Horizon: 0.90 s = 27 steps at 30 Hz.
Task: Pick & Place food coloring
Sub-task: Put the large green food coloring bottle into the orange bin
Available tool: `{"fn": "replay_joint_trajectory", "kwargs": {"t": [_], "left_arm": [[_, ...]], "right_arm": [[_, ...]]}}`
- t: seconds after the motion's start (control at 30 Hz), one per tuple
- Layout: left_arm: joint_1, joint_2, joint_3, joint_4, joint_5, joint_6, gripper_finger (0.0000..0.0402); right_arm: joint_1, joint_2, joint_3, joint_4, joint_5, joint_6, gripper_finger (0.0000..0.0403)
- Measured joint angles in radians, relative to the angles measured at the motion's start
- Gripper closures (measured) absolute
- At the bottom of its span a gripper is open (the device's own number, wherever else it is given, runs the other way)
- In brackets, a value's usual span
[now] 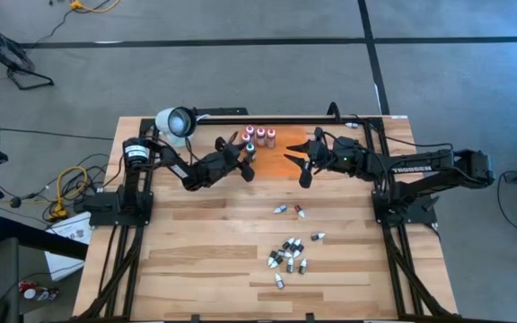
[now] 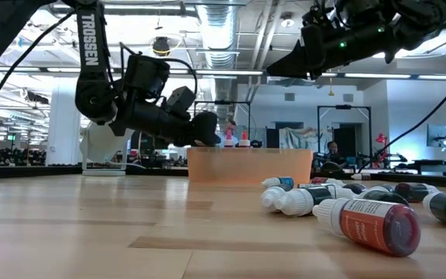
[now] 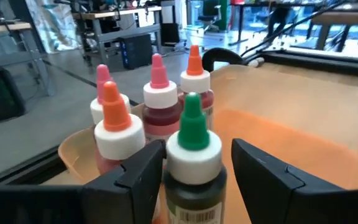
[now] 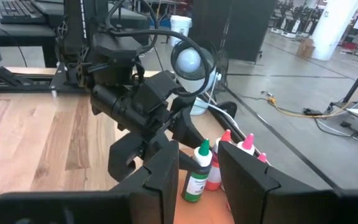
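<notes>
Several food coloring bottles (image 3: 158, 102) with white collars and pink or orange tips stand upright in the orange bin (image 1: 281, 151) at the table's far middle. In front of them a dark bottle with a green tip (image 3: 193, 163) stands in the bin. My left gripper (image 1: 247, 161) is open, reaching level from the table's left, one finger on each side of this bottle. My right gripper (image 1: 300, 167) hangs open above the bin's right part, with nothing between its fingers. More small bottles (image 1: 287, 256) lie on their sides on the wood nearer the front. My left gripper has one finger (image 3: 143, 169) close against the green-tipped bottle's white collar (image 3: 174, 155); I cannot tell whether it touches. The other finger (image 3: 260, 174) stands apart from the bottle with a plain gap. The bottle stands upright in the bin.
Two stray bottles (image 1: 290, 210) lie mid-table. A white round lamp (image 1: 176, 121) and a black bar (image 1: 276, 117) sit along the far edge. A red-labelled bottle (image 2: 374, 225) lies closest to the low camera. Bare wood spreads across the table's left half.
</notes>
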<state>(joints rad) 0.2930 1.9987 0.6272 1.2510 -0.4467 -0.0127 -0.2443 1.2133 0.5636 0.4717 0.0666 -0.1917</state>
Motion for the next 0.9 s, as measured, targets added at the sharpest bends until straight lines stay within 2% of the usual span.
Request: {"fn": "replay_joint_trajectory", "kwargs": {"t": [0.33, 0.53, 0.9], "left_arm": [[-0.040, -0.002, 0.083, -0.123, -0.121, 0.114, 0.0216], [-0.046, -0.002, 0.084, -0.171, -0.197, 0.109, 0.0216], [-0.047, -0.002, 0.084, -0.195, -0.266, 0.099, 0.0216]], "right_arm": [[0.000, 0.000, 0.000, -0.032, 0.000, 0.000, 0.0297], [0.000, -0.001, 0.000, -0.071, 0.000, 0.000, 0.0297], [0.000, -0.001, 0.000, -0.093, -0.020, 0.000, 0.0297]]}}
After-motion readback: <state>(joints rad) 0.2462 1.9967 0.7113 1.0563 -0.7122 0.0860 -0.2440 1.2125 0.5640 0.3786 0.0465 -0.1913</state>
